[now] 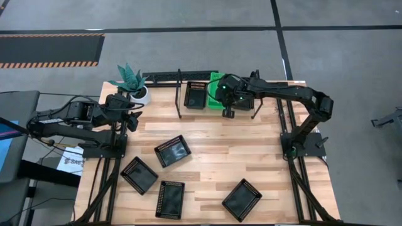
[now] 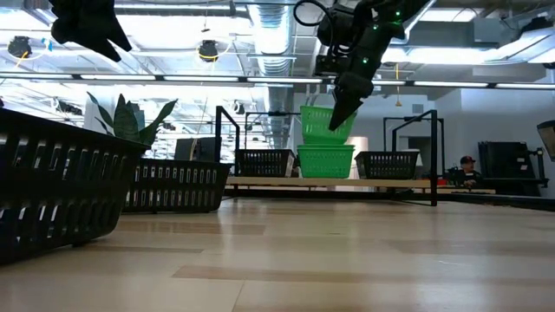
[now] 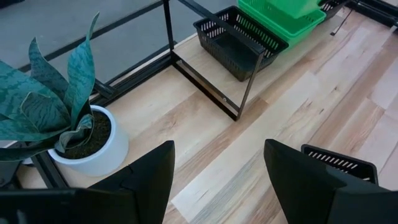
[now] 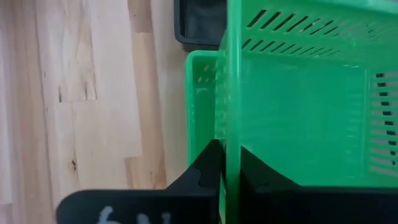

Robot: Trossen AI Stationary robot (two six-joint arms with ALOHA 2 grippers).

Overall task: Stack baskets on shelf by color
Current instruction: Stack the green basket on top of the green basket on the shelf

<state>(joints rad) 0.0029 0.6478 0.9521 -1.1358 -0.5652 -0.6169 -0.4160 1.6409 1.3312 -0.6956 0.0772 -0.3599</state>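
On the shelf (image 1: pixel 179 100) at the table's far edge stand a black basket (image 1: pixel 195 94), a green basket (image 2: pixel 325 161) and, in the low view, another black basket (image 2: pixel 388 164). A second green basket (image 2: pixel 326 124) hangs tilted just above the first, with my right gripper (image 2: pixel 338 111) shut on it. Several black baskets, among them one near the middle (image 1: pixel 172 150) and one at the near right (image 1: pixel 242 199), lie flat on the table. My left gripper (image 3: pixel 217 186) waits open at the far left, beside the plant, with nothing between its fingers. My right gripper pinches the rim of the upper green basket's near wall (image 4: pixel 233 158), one finger (image 4: pixel 208 171) outside the wall and the other inside. The fingers slant down from the near right. The basket is tilted, its underside at or just over the lower green basket's rim (image 4: pixel 200 93); whether they touch I cannot tell.
A teal plant in a white pot (image 1: pixel 133 85) stands at the far left corner, close to my left gripper. The shelf's thin upright rods (image 3: pixel 249 78) rise beside the baskets. Bare wood lies between the shelf and the loose baskets.
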